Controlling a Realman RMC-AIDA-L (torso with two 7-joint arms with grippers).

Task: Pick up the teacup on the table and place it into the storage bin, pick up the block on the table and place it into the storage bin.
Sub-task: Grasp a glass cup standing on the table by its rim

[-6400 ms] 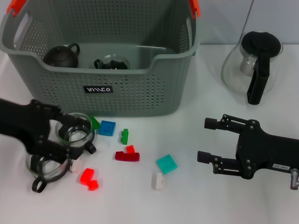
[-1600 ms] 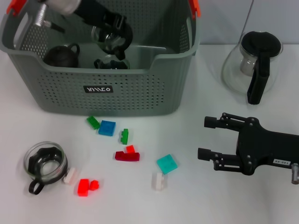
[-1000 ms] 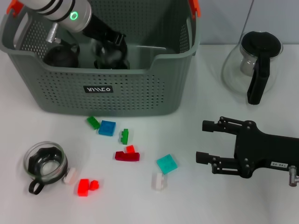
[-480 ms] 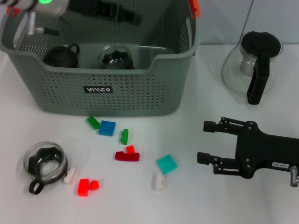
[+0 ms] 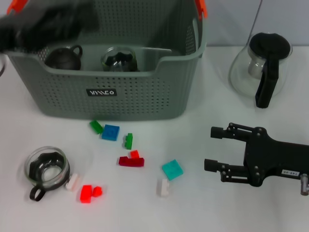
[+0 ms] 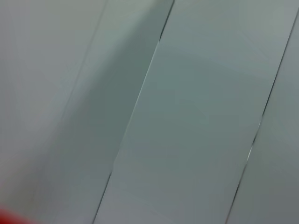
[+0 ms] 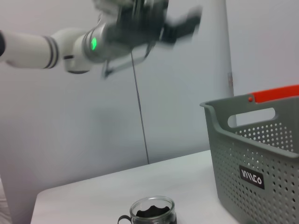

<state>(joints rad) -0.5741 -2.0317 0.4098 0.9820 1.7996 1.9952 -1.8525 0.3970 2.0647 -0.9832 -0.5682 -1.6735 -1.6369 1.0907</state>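
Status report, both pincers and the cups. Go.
Left pincer raised above the storage bin, empty. Right pincer open, parked above table. Two glass teacups in bin, one teacup on table among blocks.

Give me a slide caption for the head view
Glass teacup and scattered blocks on the table beside the storage bin, right gripper open.

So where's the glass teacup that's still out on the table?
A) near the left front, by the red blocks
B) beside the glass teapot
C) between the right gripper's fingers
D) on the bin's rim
A: the glass teacup sits on the table at front left, next to the red blocks, away from the right gripper.
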